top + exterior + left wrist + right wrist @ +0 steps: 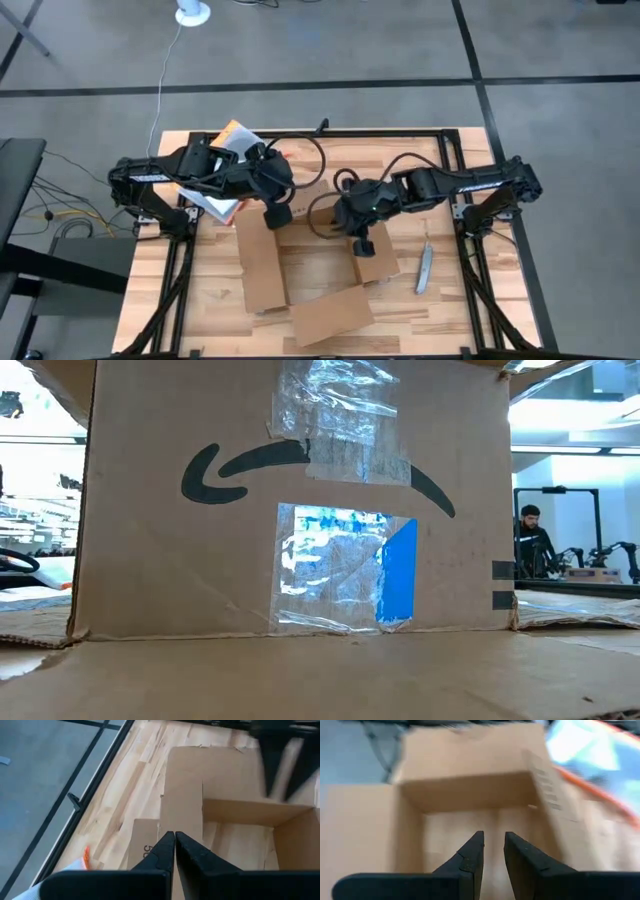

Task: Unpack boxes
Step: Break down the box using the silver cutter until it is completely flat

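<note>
Box: brown cardboard box (318, 268) sits open in the middle of the wooden tabletop (440, 300), all flaps folded out flat around it, so the inside is wide open from above.
Box up close: the low view is basically filled by one side wall (300, 500), with a black curved arrow mark, clear tape over it and a blue-and-white tape patch lower down.
Left hand: the left hand (277, 214) hangs over the box's far left corner, right by the left flap. In its own wrist view the fingers (162, 851) are pretty much pressed together with only a sliver between them, gripping nothing.
Right hand: the right hand (364, 245) is over the right edge of the box, by the right flap. Its wrist view looks straight down into the box (470, 820), and the fingers (471, 852) sit a little apart with nothing between them, so it's released.
Pouch: a clear pouch with an orange edge (228, 140) lies at the far left of the tabletop, mostly under the left arm.
Cutter: a grey utility knife (423, 268) lies on the tabletop to the right of the box, not touching it.
Background: a person (532, 545) is visible far back in the room in the low view.
</note>
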